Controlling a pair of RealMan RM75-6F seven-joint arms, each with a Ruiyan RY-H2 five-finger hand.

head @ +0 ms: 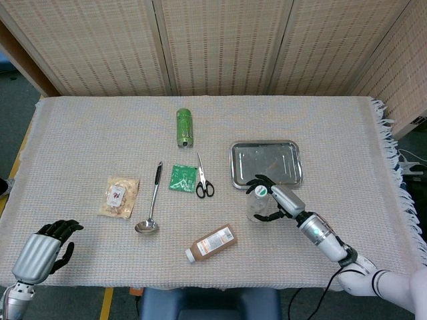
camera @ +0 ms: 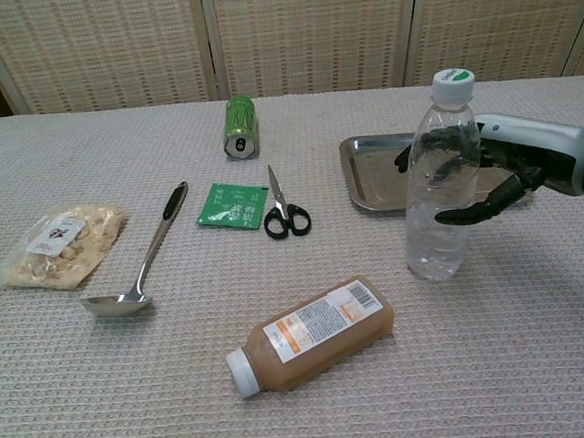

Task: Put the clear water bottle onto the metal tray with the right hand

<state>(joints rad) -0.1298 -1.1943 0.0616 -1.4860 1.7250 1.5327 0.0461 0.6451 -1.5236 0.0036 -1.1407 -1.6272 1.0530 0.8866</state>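
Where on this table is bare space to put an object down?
The metal tray is bare inside. Open cloth lies on both sides of the green can, along the left edge beyond the snack bag, and right of the tray. The middle is crowded: ladle, tea packet, scissors, brown bottle.

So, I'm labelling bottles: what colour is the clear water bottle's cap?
White with a green mark; the cap shows best in the chest view.

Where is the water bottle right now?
The water bottle stands upright on the cloth just in front of the tray, right of the scissors, with the right robot hand wrapped around it.
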